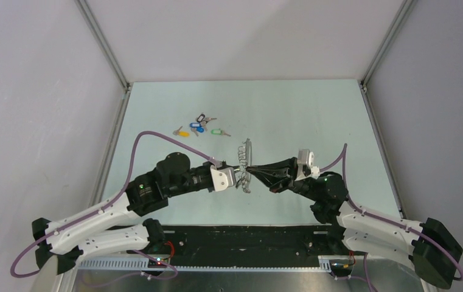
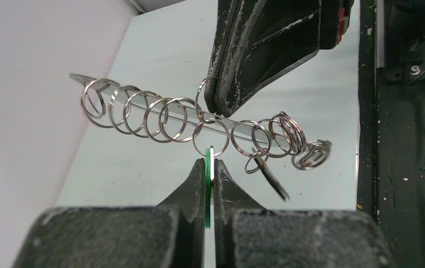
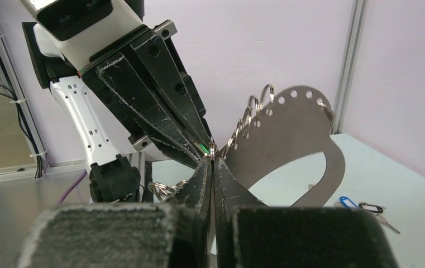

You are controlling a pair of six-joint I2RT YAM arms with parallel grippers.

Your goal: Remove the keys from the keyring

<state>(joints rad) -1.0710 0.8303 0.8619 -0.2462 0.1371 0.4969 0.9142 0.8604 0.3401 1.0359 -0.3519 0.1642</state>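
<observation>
The keyring is a flat grey oval strap (image 3: 288,131) with holes along its rim and several silvery split rings (image 2: 143,114) strung through them. It hangs in the air between both grippers (image 1: 245,159). My left gripper (image 2: 209,163) is shut on a thin green tag (image 2: 207,184), seen edge-on, that hangs from one ring. My right gripper (image 3: 211,158) is shut on one split ring (image 2: 203,94) from the opposite side. The two grippers' tips almost touch (image 1: 246,171). One small key (image 2: 271,178) dangles from a ring near the strap's end.
Several loose keys with yellow (image 1: 182,132), blue (image 1: 196,128) and green (image 1: 216,131) tags lie on the pale table behind the grippers. A blue tag also shows in the right wrist view (image 3: 346,201). Enclosure walls stand close on the left (image 1: 34,109) and right.
</observation>
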